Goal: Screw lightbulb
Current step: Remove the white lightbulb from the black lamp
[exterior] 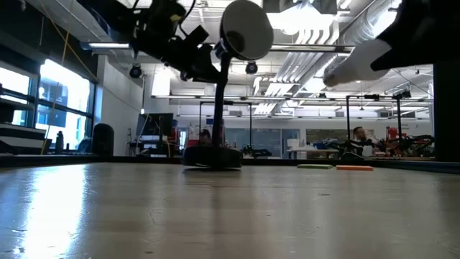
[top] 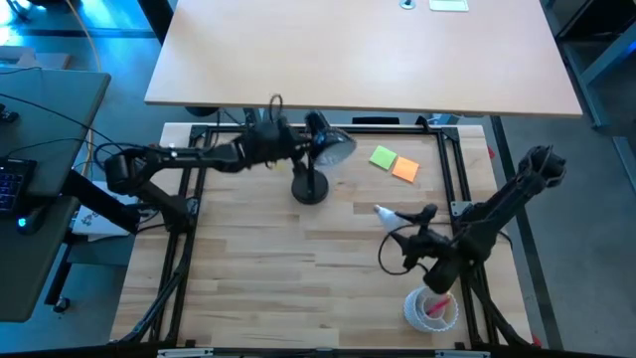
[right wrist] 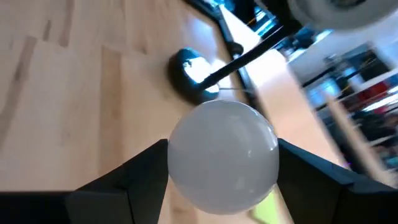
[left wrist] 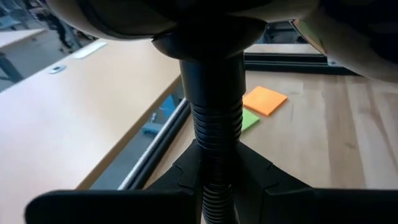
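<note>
1. My right fingers [right wrist: 217, 180] pinch the lightbulb [right wrist: 222, 155] by its globe, 1 dark finger on each side; they stand wide only because the globe fills the space between them.
2. The lightbulb hangs in the air above the right half of the bench [top: 298, 259], touching nothing but my fingers. In the high view its pale narrow end [top: 386, 212] points away from my right fingers, roughly toward the lamp.
3. My left fingers [top: 288, 141] are pressed nearly together around the lamp's black ribbed neck [left wrist: 216, 124], just behind the lamp head [top: 333, 147], steadying it over its round base [top: 309, 189].
4. The relation the coming move turns on, as I judge it: the lamp head lies ahead of the lightbulb and toward the far left, well apart from it. The lightbulb's long axis runs from my right fingers out toward that head, so the screw end leads.
5. My right arm carries the lightbulb and must cross the gap; my left arm is already at the lamp.
6. I cannot see the socket inside the head, so I cannot tell whether the lightbulb's axis lines up with it yet.
7. A green note [top: 383, 157] and an orange note [top: 405, 170] lie on the bench beside the lamp, below my likely path. A clear cup [top: 430, 310] sits near my right arm.
</note>
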Motion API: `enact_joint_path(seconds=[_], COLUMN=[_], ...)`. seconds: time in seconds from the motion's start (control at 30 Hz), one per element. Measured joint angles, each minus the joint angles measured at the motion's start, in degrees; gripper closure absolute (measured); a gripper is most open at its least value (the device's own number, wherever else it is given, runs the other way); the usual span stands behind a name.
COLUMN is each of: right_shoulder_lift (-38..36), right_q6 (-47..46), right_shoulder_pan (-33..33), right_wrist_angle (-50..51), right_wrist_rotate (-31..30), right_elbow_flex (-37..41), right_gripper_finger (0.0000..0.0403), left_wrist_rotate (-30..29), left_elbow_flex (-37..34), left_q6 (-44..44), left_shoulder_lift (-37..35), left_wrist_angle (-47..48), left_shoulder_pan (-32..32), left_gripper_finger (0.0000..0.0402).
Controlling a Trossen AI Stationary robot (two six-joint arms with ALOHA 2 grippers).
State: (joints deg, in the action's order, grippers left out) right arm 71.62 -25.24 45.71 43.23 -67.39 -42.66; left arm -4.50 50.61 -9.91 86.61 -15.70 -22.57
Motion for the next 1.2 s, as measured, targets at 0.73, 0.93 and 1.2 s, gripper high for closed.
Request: enact_joint_path(seconds=[0.73, 0.93, 1.2], right_shoulder_lift=[-8.27, -7.57, -7.48], right_q6=[25.34, 24.14, 22.52], right_shoulder_pan=[-31.48, -31.84, -33.93], right_wrist_angle=[-70.07, -69.40, -65.32], right_wrist_rotate=[52.62, 54.38, 57.60], right_elbow_flex=[30.19, 30.50, 30.43], right_gripper_finger=[0.0144, 0.0144, 0.0144], left_wrist_rotate=[21.84, 17.89, 15.61], left_elbow_flex=[-0.41, -0.31, -0.31], left_q6=[1.73, 0.05, -2.71], left_shoulder_lift=[0.43, 0.34, -1.69], left_wrist_angle=[9.66, 10.09, 19.42], left_shoulder_pan=[-12.12, -9.35, -10.61], left_gripper_finger=[0.0229, 0.0229, 0.0231])
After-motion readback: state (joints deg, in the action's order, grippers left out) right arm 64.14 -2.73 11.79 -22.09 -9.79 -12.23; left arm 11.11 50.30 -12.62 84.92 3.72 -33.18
